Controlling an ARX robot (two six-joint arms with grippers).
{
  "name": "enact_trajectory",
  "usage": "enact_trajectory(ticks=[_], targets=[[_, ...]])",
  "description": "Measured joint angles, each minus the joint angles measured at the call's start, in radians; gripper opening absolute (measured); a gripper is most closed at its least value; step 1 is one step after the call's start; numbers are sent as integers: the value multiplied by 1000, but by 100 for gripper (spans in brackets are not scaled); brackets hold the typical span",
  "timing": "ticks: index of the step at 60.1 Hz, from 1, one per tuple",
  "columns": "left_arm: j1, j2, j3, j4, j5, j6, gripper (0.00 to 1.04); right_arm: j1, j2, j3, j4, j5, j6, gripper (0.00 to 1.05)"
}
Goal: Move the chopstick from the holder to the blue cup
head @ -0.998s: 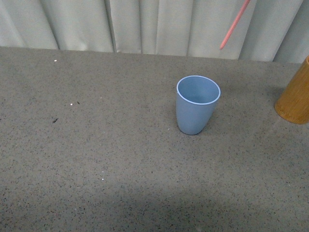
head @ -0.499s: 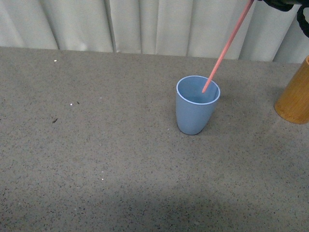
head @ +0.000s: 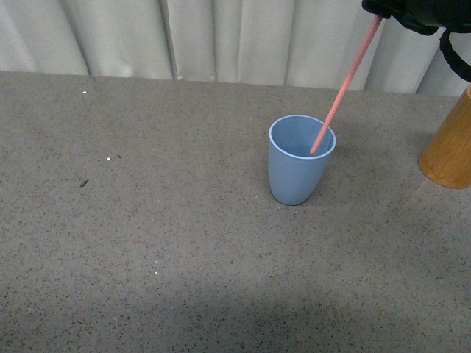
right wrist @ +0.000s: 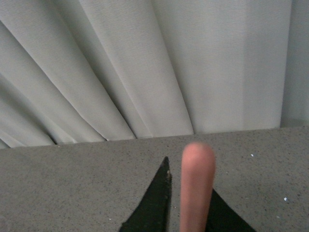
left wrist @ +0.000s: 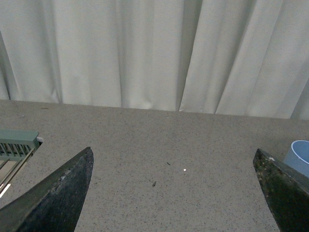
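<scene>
Item: chopstick (head: 340, 88), thin, stiff, light, prob. slick; I have the right gripper (head: 379, 10) pinching its top end, tip inside the blue cup (head: 298, 173), holder (head: 449, 151) to cup's right; left gripper (left wrist: 174, 193) spread, empty.

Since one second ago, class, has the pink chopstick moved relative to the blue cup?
Yes. The chopstick has come down: its tip, earlier just inside the blue cup's mouth, now sits a little deeper, held by the right end effector.
</scene>
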Motion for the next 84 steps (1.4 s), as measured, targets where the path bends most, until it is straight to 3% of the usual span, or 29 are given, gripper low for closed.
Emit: enact_trajectory(ticks=[14, 24, 29, 34, 38, 45, 50, 55, 75, 84], targets=[[0, 0, 0, 0, 0, 0, 98, 3, -54, -55, -16, 72, -8, 58], [0, 0, 0, 0, 0, 0, 98, -60, -257, -232, 33, 134, -25, 85], [0, 0, 0, 0, 0, 0, 98, -126, -396, -374, 132, 105, -140, 74], [0, 0, 0, 0, 0, 0, 98, -239, -647, -570, 59, -2, -251, 60], [0, 0, 0, 0, 0, 0, 98, -304, -945, -750, -142, -26, -299, 47], [0, 0, 0, 0, 0, 0, 98, -314, -1492, -880, -613, -50, -337, 28], [0, 0, 0, 0, 1, 0, 98, -315, -1741, -879, -733, -53, -345, 13], [0, 0, 0, 0, -2, 0, 98, -315, -1811, -879, -746, -54, -351, 1], [0, 0, 0, 0, -2, 0, 98, -316, -1820, -880, -750, -53, -354, 1], [0, 0, 0, 0, -2, 0, 98, -316, -1820, -880, -750, -53, -356, 24]])
